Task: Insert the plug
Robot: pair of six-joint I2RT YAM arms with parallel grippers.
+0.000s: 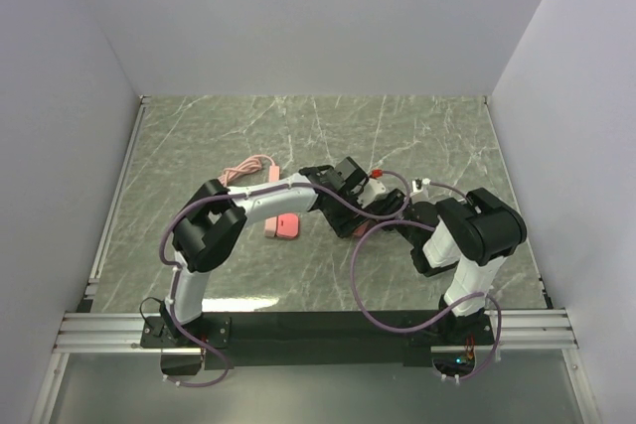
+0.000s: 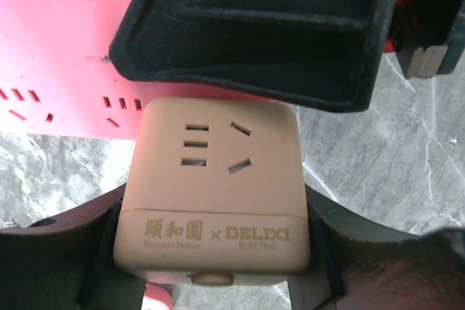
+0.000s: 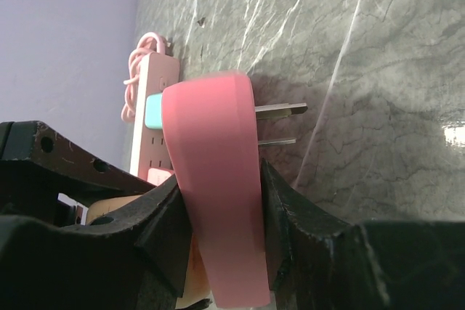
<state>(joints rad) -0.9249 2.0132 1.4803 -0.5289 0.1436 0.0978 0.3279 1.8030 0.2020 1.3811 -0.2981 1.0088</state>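
My left gripper [image 2: 212, 248] is shut on a beige cube socket [image 2: 214, 179] marked DELIXI, with its slotted face towards the camera. My right gripper [image 3: 218, 205] is shut on a flat pink plug [image 3: 214, 157], whose two metal prongs [image 3: 280, 110] point right over the marble top. In the left wrist view the pink power strip sits just beyond the cube, under the black right finger [image 2: 254, 27]. The prongs are apart from the cube's slots. In the top view both grippers, left [image 1: 343, 181] and right [image 1: 378, 211], meet at mid-table.
A pink-white power strip [image 1: 270, 196] with a coiled pink cable [image 1: 248, 168] lies left of the grippers and shows in the right wrist view [image 3: 150, 81]. A small pink block [image 1: 286, 227] lies beside it. Walls enclose the marble table [image 1: 417, 136].
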